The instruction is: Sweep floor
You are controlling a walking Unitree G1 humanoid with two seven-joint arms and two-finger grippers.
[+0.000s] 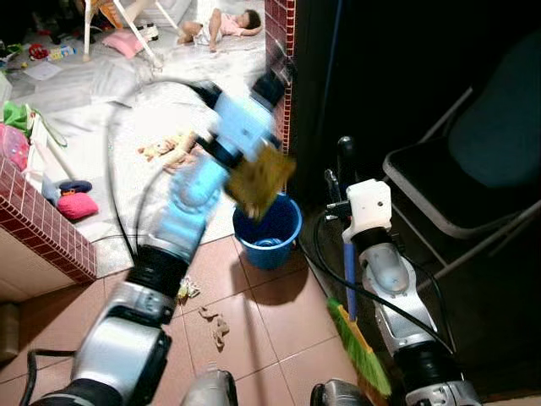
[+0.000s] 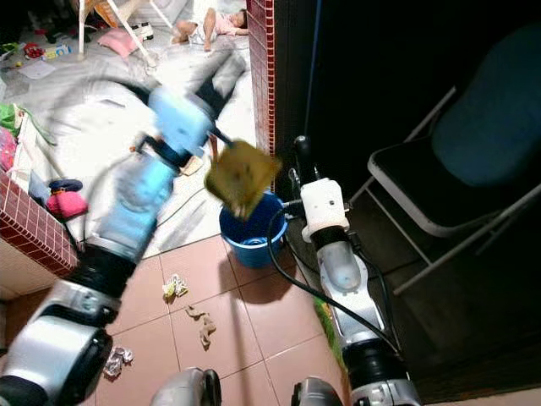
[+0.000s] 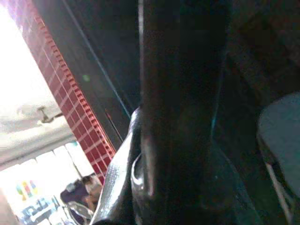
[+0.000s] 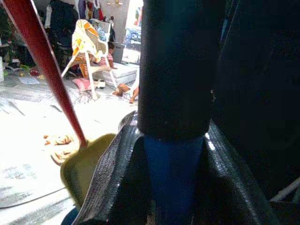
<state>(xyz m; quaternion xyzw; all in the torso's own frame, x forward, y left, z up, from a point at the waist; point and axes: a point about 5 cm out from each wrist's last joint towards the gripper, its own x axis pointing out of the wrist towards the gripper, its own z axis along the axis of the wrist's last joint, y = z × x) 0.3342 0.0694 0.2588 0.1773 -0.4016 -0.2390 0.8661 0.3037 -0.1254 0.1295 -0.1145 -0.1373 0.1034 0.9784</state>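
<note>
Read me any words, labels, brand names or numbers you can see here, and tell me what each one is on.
None can be read.
Blue bucket: no lettering can be made out on it.
Yellow dustpan in the left hand: motion-blurred, no text legible.
Broom held by the right hand: no label can be made out on handle or bristles.
Folding chair: too dark to tell.
Papers and toys on the far floor: too small to read.

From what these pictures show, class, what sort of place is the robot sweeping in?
Probably a lived-in family home: a tiled floor with a blue bucket by a red brick pillar, toys and cushions on floor mats, and a person lying at the far end.
</note>
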